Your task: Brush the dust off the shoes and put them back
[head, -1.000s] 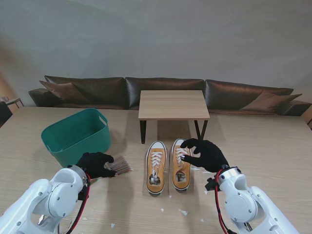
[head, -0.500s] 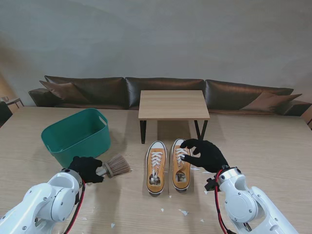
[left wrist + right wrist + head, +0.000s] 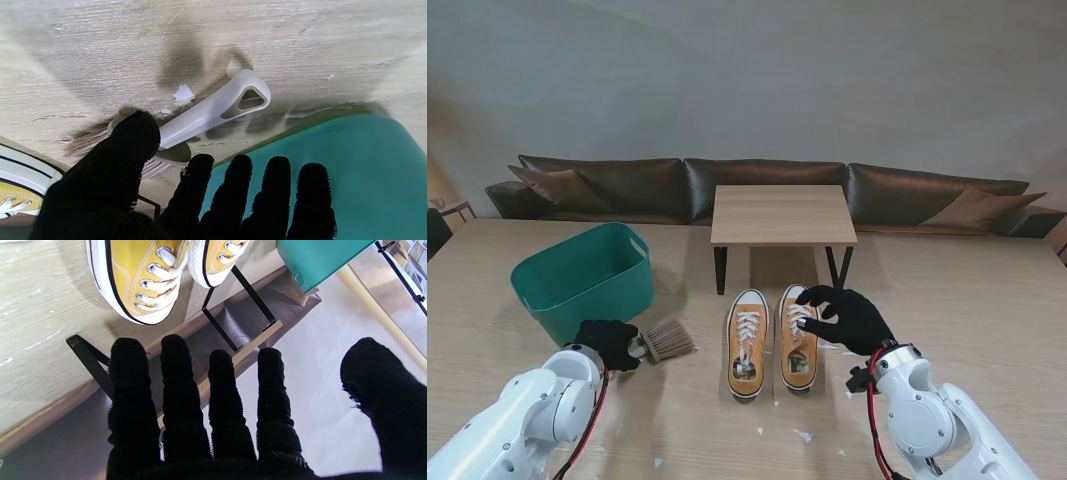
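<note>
Two yellow sneakers with white laces stand side by side on the wooden table, the left shoe (image 3: 748,343) and the right shoe (image 3: 799,336), toes pointing away from me. My right hand (image 3: 852,318) hovers over the right shoe (image 3: 140,280), fingers (image 3: 186,400) spread and holding nothing. A brush (image 3: 665,340) with a white handle (image 3: 213,110) and pale bristles lies flat on the table to the left of the shoes. My left hand (image 3: 607,343) sits open just behind the handle, its fingers (image 3: 240,186) apart and its thumb near the brush head.
A green plastic basket (image 3: 582,280) stands at the left, just beyond my left hand. A small wooden side table (image 3: 783,213) with black legs stands past the shoes, with a brown sofa (image 3: 757,185) behind it. White scraps (image 3: 804,435) lie nearer to me.
My left hand has moved down beside the brush handle. The brush still lies on the table. My right hand and both shoes have not moved.
</note>
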`<state>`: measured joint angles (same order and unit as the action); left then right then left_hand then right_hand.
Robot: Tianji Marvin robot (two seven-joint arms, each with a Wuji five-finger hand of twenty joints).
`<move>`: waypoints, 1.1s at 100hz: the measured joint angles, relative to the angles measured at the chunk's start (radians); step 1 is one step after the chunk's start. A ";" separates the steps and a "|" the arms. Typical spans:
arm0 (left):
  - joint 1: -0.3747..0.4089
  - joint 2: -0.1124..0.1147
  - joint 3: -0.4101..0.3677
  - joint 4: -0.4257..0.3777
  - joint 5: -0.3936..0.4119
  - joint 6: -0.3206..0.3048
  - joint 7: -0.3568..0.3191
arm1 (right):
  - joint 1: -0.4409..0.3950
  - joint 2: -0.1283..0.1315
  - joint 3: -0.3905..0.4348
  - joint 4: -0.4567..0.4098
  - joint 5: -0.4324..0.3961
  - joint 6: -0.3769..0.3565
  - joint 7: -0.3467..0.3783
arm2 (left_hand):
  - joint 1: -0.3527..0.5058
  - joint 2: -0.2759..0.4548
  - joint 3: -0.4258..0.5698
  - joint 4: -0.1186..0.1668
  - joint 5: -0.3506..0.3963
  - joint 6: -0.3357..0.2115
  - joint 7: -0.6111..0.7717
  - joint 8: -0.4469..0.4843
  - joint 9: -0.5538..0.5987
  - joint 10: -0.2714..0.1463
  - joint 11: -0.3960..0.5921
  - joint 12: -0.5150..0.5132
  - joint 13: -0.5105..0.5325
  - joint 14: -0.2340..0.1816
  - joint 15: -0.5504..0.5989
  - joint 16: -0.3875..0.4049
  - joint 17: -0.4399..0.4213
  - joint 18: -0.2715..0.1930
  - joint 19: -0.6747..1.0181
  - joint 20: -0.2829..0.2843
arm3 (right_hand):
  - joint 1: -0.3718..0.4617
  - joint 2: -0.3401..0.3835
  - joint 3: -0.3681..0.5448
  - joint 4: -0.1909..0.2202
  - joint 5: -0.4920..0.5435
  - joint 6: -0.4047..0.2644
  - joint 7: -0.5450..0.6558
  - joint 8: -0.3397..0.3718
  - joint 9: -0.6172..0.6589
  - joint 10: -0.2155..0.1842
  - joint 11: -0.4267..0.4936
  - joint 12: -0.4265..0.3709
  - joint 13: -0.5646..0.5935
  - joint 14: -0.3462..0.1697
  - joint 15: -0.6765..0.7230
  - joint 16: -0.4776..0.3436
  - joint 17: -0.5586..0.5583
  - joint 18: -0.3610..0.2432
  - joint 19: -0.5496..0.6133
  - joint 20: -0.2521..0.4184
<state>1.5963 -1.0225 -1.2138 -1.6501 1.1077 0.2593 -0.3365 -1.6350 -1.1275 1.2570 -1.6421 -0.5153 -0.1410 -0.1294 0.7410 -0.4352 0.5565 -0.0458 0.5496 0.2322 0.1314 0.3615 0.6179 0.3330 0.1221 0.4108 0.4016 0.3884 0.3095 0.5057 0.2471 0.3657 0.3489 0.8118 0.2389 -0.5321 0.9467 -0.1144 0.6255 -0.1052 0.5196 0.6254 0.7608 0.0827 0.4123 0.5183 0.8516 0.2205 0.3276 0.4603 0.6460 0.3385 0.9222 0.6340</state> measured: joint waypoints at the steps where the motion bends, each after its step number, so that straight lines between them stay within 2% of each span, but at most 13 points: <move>1: -0.003 0.000 0.003 0.004 -0.003 0.001 0.001 | 0.000 0.000 0.000 0.000 0.000 0.000 0.001 | 0.000 0.000 0.001 0.000 0.000 -0.004 0.001 0.000 0.000 0.000 0.001 0.001 0.000 0.000 0.000 0.001 0.001 0.000 0.000 0.000 | 0.000 0.000 0.000 0.000 0.000 0.000 0.000 0.000 0.000 0.000 0.000 0.000 0.000 0.000 0.000 0.000 0.000 0.000 0.000 0.000; 20: -0.033 0.000 0.038 0.044 -0.023 0.017 0.003 | -0.001 0.000 0.000 0.000 0.006 0.001 0.005 | 0.000 -0.013 0.056 0.000 0.053 -0.013 0.062 0.053 0.041 0.001 0.021 0.036 0.046 0.001 0.054 0.018 0.038 0.000 0.024 0.048 | 0.000 0.010 0.000 0.000 0.000 0.003 0.000 0.000 0.000 0.002 0.000 0.000 0.000 0.001 0.000 0.000 -0.001 0.000 0.000 0.000; 29: -0.042 0.001 0.047 0.057 -0.025 0.015 0.012 | -0.001 -0.001 0.000 0.000 0.010 0.002 0.004 | 0.001 -0.039 0.095 -0.011 0.067 0.000 0.079 0.102 0.064 0.001 0.037 0.058 0.070 0.001 0.101 0.043 0.024 0.000 0.182 0.089 | 0.000 0.010 0.000 0.000 0.000 0.009 0.000 0.000 0.000 0.002 0.000 0.000 0.000 0.001 0.000 0.000 -0.001 0.000 0.000 0.000; 46: -0.064 0.002 0.066 0.080 -0.022 0.001 0.034 | -0.001 -0.002 -0.001 0.000 0.021 0.005 0.004 | 0.003 -0.076 0.160 -0.014 0.088 0.019 0.151 0.198 0.111 -0.005 0.075 0.105 0.139 0.002 0.226 0.113 -0.031 -0.015 0.704 -0.047 | 0.000 0.010 0.000 0.000 0.000 0.017 0.000 -0.004 0.000 0.013 0.000 0.000 0.000 0.001 0.000 0.000 -0.001 0.001 0.000 0.000; 51: -0.073 0.003 0.076 0.091 -0.020 -0.003 0.041 | -0.002 -0.002 -0.001 0.000 0.025 0.006 0.004 | 0.031 -0.096 0.169 -0.052 0.089 0.030 0.189 0.244 0.145 -0.010 0.097 0.124 0.170 0.001 0.265 0.133 -0.011 -0.024 0.781 -0.070 | 0.000 0.010 0.000 0.000 0.000 0.021 0.000 -0.004 0.001 0.015 0.000 0.000 0.000 0.002 0.000 0.000 -0.001 0.002 0.000 0.000; 53: -0.077 0.003 0.080 0.095 -0.019 -0.005 0.044 | -0.002 -0.002 -0.001 0.000 0.027 0.006 0.004 | 0.043 -0.107 0.169 -0.070 0.089 0.036 0.202 0.263 0.152 -0.012 0.102 0.129 0.177 0.000 0.282 0.142 -0.003 -0.026 0.797 -0.071 | 0.000 0.010 0.000 0.000 0.000 0.022 0.000 -0.004 0.001 0.015 0.000 0.000 0.000 0.002 0.000 0.000 -0.001 0.002 0.000 0.000; 69: -0.119 0.007 0.123 0.126 -0.023 -0.002 0.050 | -0.003 -0.003 -0.001 -0.001 0.037 0.010 0.006 | 0.054 -0.127 0.175 -0.070 0.099 0.088 0.300 0.332 0.171 -0.018 0.131 0.156 0.213 -0.021 0.359 0.182 0.039 -0.040 0.883 -0.072 | 0.000 0.023 -0.002 0.000 0.000 0.039 0.000 -0.006 0.001 0.018 0.000 0.000 0.000 0.003 0.004 0.001 -0.002 0.003 0.000 0.010; 79: -0.143 0.008 0.145 0.143 -0.031 0.000 0.046 | -0.003 -0.004 0.000 -0.001 0.039 0.011 0.008 | 0.093 -0.172 0.190 -0.072 0.114 0.106 0.347 0.342 0.183 -0.002 0.167 0.181 0.236 -0.028 0.386 0.194 0.066 -0.048 0.908 -0.082 | 0.000 0.023 -0.002 0.000 0.000 0.052 0.000 -0.010 0.001 0.018 0.000 0.000 0.000 0.003 0.008 0.001 -0.002 0.003 0.000 0.013; 80: -0.146 0.008 0.147 0.144 -0.032 0.001 0.046 | -0.003 -0.004 0.000 -0.001 0.039 0.011 0.008 | 0.093 -0.181 0.193 -0.091 0.118 0.110 0.352 0.343 0.189 0.002 0.168 0.182 0.236 -0.028 0.387 0.194 0.068 -0.049 0.908 -0.083 | 0.000 0.023 -0.002 0.000 0.000 0.053 0.000 -0.010 0.001 0.019 0.000 0.000 0.000 0.003 0.008 0.001 -0.002 0.004 0.000 0.013; 89: -0.171 0.013 0.175 0.156 -0.036 0.008 0.032 | -0.003 -0.004 0.000 -0.001 0.046 0.015 0.008 | 0.106 -0.197 0.195 -0.091 0.121 0.121 0.411 0.364 0.194 0.024 0.188 0.212 0.261 -0.043 0.413 0.206 0.093 -0.052 0.946 -0.086 | 0.000 0.034 -0.002 0.000 0.000 0.064 0.000 -0.010 0.001 0.020 0.000 0.000 0.000 0.004 0.008 0.001 -0.003 0.004 0.000 0.013; 93: -0.185 0.015 0.190 0.162 -0.041 0.015 0.027 | -0.003 -0.005 0.000 -0.001 0.048 0.016 0.008 | 0.139 -0.215 0.195 -0.112 0.121 0.123 0.461 0.375 0.197 0.041 0.197 0.233 0.262 -0.046 0.439 0.217 0.105 -0.052 0.967 -0.094 | 0.000 0.034 -0.002 0.000 0.000 0.067 0.000 -0.010 0.001 0.024 0.000 0.000 0.000 0.004 0.008 0.001 -0.003 0.005 0.000 0.013; 102: -0.208 0.016 0.213 0.179 -0.069 0.025 0.034 | -0.003 -0.005 -0.001 -0.001 0.052 0.018 0.007 | 0.177 -0.213 0.196 -0.126 0.154 0.006 0.679 0.385 0.211 0.060 0.198 0.386 0.310 -0.058 0.489 0.233 0.146 -0.052 1.007 -0.098 | 0.000 0.058 -0.003 0.000 0.000 0.079 0.000 -0.010 0.001 0.028 0.000 0.000 0.000 0.005 0.010 0.003 -0.005 0.012 0.000 0.013; 110: -0.227 0.015 0.237 0.198 -0.093 0.026 0.063 | -0.003 -0.006 -0.001 0.000 0.056 0.019 0.006 | 0.177 -0.253 0.242 -0.126 0.154 -0.009 0.762 0.392 0.312 0.002 0.198 0.552 0.366 -0.071 0.526 0.244 0.184 -0.057 1.021 -0.108 | 0.000 0.059 -0.003 0.000 0.000 0.090 0.000 -0.010 0.001 0.029 0.000 0.000 0.000 0.005 0.012 0.009 -0.005 0.012 0.000 0.013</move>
<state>1.3693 -1.0072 -0.9767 -1.4517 1.0143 0.2851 -0.2740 -1.6380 -1.1335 1.2559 -1.6426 -0.4594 -0.1216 -0.1229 0.9180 -0.6879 0.7987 -0.1721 0.7034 0.2230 0.8932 0.7537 0.9296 0.3350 0.3198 0.9625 0.7672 0.3171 0.8359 0.7494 0.4312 0.3085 1.3695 0.7041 0.2385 -0.4734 0.9441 -0.1143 0.6256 -0.0155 0.5193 0.6149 0.7618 0.1115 0.4123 0.5183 0.8518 0.2252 0.3398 0.4690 0.6405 0.3509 0.9220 0.6470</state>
